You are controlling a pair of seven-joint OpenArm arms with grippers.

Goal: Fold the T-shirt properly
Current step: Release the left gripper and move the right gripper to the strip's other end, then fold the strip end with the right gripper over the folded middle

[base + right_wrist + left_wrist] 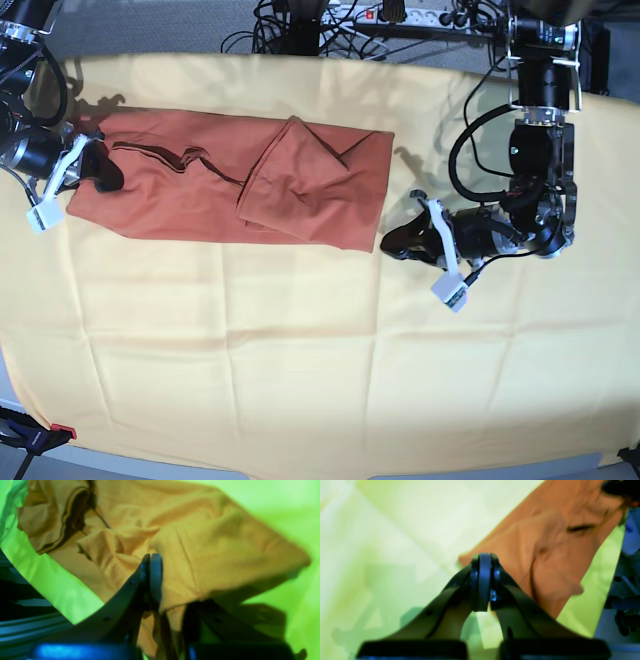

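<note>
The rust-orange T-shirt (pixel 200 190) lies stretched out sideways on the far left part of the table, with a loose fold bunched at its middle (pixel 300 180). My right gripper (pixel 100 172) is at the shirt's left end. In the right wrist view the right gripper (pixel 156 557) is shut on a pinch of the T-shirt (pixel 200 545), and the fabric drapes over one finger. My left gripper (pixel 392 240) sits at the shirt's near right corner. In the left wrist view the left gripper (pixel 484 555) is shut with no fabric between its pads, and the T-shirt (pixel 545 550) lies just beyond it.
A large pale yellow cloth (pixel 300 360) covers the whole table. Cables and a power strip (pixel 400 15) run along the far edge. An orange clamp (pixel 55 433) grips the near left corner. The left arm's body (pixel 540 150) stands at the right.
</note>
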